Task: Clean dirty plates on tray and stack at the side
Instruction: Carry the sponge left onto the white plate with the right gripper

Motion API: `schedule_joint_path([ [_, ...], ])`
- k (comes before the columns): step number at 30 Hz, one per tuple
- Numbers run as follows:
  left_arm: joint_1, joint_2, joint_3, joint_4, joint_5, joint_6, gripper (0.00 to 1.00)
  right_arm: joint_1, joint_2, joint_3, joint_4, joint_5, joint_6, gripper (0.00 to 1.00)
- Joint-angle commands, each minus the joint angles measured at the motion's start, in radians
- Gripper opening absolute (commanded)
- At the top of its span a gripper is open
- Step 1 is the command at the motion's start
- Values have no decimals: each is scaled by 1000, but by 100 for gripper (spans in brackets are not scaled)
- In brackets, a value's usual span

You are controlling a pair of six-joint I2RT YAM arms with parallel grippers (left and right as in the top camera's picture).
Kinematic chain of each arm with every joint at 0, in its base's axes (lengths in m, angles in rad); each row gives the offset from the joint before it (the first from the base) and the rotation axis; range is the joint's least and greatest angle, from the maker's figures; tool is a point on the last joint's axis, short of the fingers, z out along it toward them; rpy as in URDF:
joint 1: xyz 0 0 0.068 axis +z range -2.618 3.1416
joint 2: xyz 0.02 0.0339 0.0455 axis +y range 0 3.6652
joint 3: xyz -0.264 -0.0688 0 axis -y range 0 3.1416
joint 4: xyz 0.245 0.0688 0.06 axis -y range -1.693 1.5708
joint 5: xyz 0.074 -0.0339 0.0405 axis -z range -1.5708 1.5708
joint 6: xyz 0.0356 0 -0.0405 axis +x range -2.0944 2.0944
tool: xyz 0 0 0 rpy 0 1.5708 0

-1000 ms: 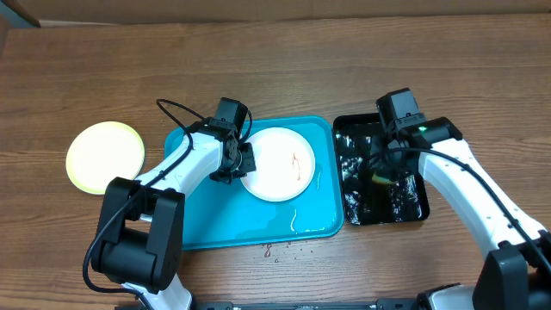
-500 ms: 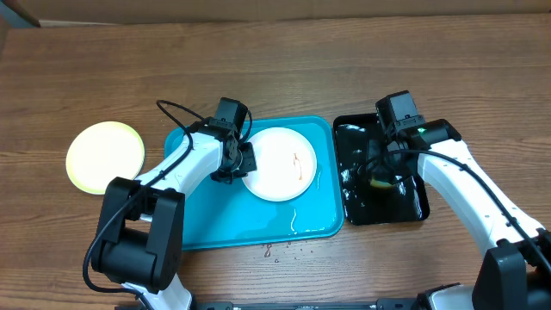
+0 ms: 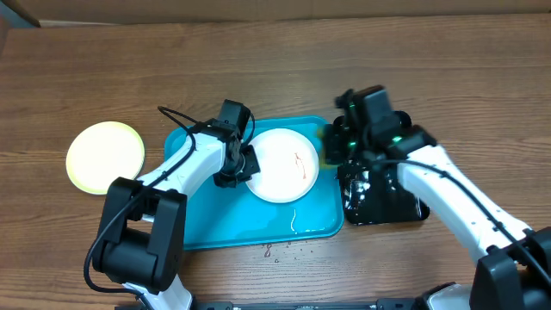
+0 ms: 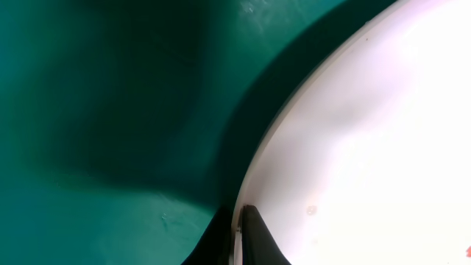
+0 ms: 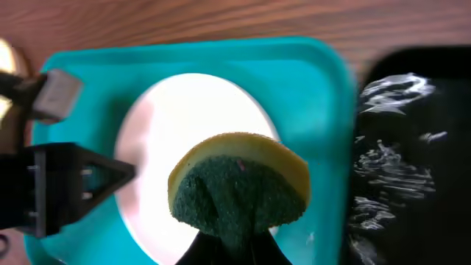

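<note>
Between the closed fingers of the left pincer [image 4: 237,239], the near rim of the white plate [image 3: 284,168] is clamped. The plate is seen lying flat on the cyan tray [image 3: 215,220]. In the right pincer [image 5: 234,246] a yellow-and-green sponge [image 5: 239,188] is gripped, yellow face outward. In the wrist view it is held over the plate's side farthest from the left pincer. Contact cannot be judged, as this arm is blurred in the overhead view. Behind the right pincer a wet black tray [image 3: 392,202] is noted. Well apart from the left pincer, off the tray, a yellow-green plate [image 3: 105,156] is set on the worktop. No third plate is seen.

Step judged: wiping not yet begun, since a reddish smear [image 3: 299,162] is still visible on the plate.

Risks noted:
- The plate is held at one point of its rim only. It could be tipped or swung about that grip by downward pressure on the opposite side.
- The wet rim could be dragged out of the left pincer by a hard stroke.
- The sponge could be twisted loose by sideways scrubbing.
- The left fingers could be struck if strokes are carried right across the plate.
</note>
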Motion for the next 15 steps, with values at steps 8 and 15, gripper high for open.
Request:
schedule_joint_path([
  [8,-22,50,-39,-19,-12,-21,4,228,143,7,113,406,1,4],
  [15,-22,50,-39,-20,-12,-21,4,245,269,7,197,449,-77,4],
])
